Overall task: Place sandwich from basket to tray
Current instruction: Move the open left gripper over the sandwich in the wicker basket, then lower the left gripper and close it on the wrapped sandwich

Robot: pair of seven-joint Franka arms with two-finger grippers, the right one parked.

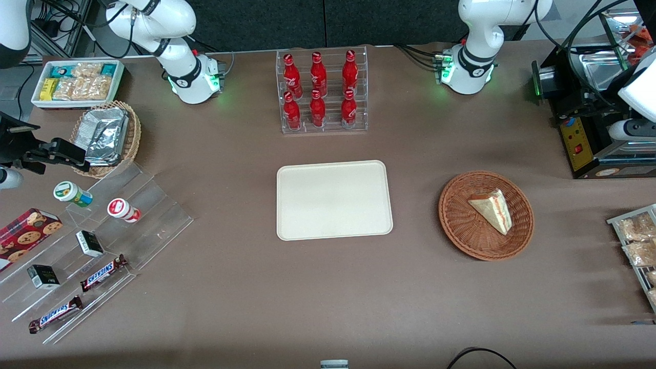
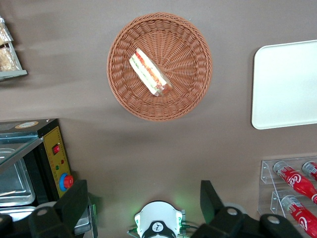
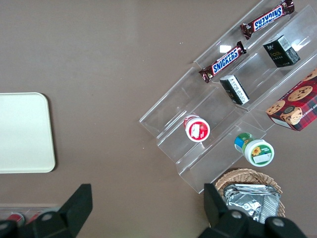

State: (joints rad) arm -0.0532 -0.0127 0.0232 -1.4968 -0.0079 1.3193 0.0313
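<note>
This place looks like a robot lab set up as a small snack shop. Two white arms [image 1: 469, 56] are fixed on a long table [image 1: 256, 307] with a brown cover, and cables [image 1: 61, 31] run near the bases. Goods stand as in a store: red bottles [image 1: 319, 89] in a clear rack, chocolate bars [image 1: 102, 273] and small cups [image 1: 123, 210] on clear steps, a bin [image 1: 77, 82] of snack packets, a cookie box [image 1: 25, 233]. A black machine [image 1: 584, 138] with a red switch stands at the working arm's end. The gripper [image 2: 143, 206] hangs open, high above the table.
</note>
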